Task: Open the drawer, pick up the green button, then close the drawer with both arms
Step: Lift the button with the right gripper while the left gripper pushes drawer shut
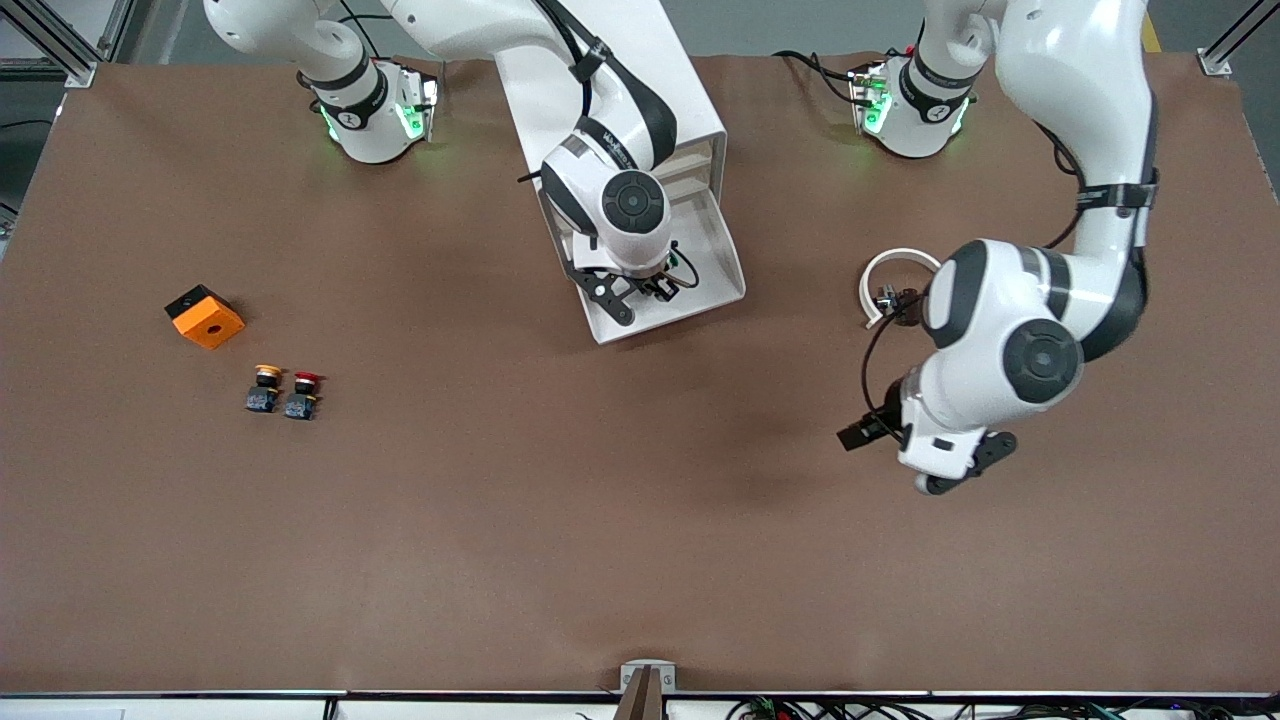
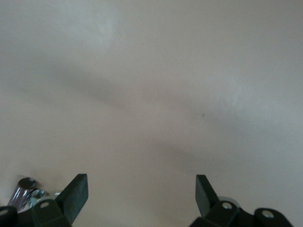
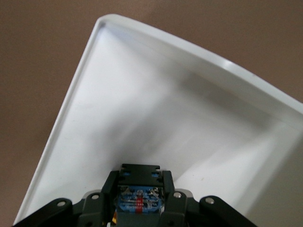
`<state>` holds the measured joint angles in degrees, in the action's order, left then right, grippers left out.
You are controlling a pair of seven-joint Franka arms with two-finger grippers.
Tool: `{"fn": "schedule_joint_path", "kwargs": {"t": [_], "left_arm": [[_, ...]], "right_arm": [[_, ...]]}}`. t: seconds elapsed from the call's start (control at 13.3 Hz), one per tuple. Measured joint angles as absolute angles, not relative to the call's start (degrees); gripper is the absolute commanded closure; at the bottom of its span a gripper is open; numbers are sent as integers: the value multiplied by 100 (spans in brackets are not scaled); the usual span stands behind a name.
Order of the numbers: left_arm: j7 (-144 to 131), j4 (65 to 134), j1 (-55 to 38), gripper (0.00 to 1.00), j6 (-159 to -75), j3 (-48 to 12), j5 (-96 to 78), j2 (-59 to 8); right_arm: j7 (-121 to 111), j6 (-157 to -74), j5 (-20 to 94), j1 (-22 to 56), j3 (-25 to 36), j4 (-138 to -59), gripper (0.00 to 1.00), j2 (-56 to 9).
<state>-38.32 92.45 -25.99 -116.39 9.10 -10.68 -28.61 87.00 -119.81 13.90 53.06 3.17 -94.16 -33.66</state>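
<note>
The button (image 3: 138, 197) sits clamped between the closed fingers (image 3: 171, 196) of the right gripper (image 1: 650, 285), inside the open white drawer (image 1: 722, 268) near the tabletop's edge by the robot bases. The drawer holds nothing else visible. The left gripper (image 2: 142, 194), fingers fully apart and empty, moves over bare tabletop (image 1: 560, 520) toward the left arm's end. A yellow-capped pushbutton (image 1: 265, 388), red-capped pushbutton (image 1: 302, 395) and orange block (image 1: 205, 317) lie toward the right arm's end.

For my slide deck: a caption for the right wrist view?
Right gripper shut on the button inside the open white drawer.
</note>
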Motion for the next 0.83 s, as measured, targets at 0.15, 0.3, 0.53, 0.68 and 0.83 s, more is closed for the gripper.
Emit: {"fn": "schedule_joint_path", "kwargs": {"t": [0.15, 0.3, 0.53, 0.68, 0.83], "left_arm": [[-3831, 9654, -2818, 0, -11878, 828, -1026, -2809], [-3831, 10000, -2919, 0, -12129, 676, -1010, -2736], [-3829, 10858, -2941, 0, -12953, 347, -1002, -2426], [-3829, 11312, -2944, 0, -13220, 109, -1001, -2254], [-3829, 11587, -2947, 0, -13429, -126, -1001, -2185]], "right_arm": [[8682, -11991, 1390, 5308, 314, -9416, 84, -3366], [8678, -12007, 1390, 5309, 314, -9414, 84, -3366], [8678, -12004, 1390, 5307, 333, -9351, 84, -3366], [8678, -11842, 1390, 5285, 358, -9203, 84, -3364], [8647, -11235, 1390, 5150, 383, -8882, 84, -3348]]}}
